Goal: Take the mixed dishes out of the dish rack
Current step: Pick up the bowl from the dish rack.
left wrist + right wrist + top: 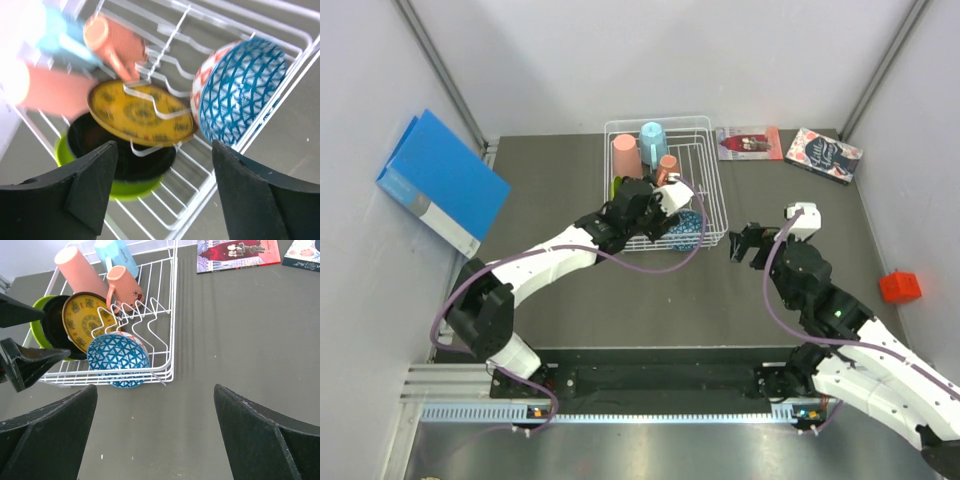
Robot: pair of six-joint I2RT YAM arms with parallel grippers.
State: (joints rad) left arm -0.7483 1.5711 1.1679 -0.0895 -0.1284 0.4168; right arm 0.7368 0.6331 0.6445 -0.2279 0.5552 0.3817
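Observation:
The white wire dish rack [716,190] stands at the table's far middle. It holds a pink cup [625,154], a light blue mug [653,139], a salmon cup [667,166] and a blue patterned bowl [687,229]. My left gripper [632,205] hovers open and empty over the rack's near left part. In the left wrist view the gripper [162,165] looks at the yellow plate [142,115], black plate [120,152], lime-green plate [117,189] and the bowl [240,90]. My right gripper [748,243] is open and empty over bare table right of the rack, as the right wrist view [155,400] shows.
A blue binder [442,182] leans on the left wall. Two books [748,143] [825,155] lie at the back right. A small red block [900,287] sits at the right edge. The right wrist view shows the rack [172,315] and the left gripper's fingers [27,360].

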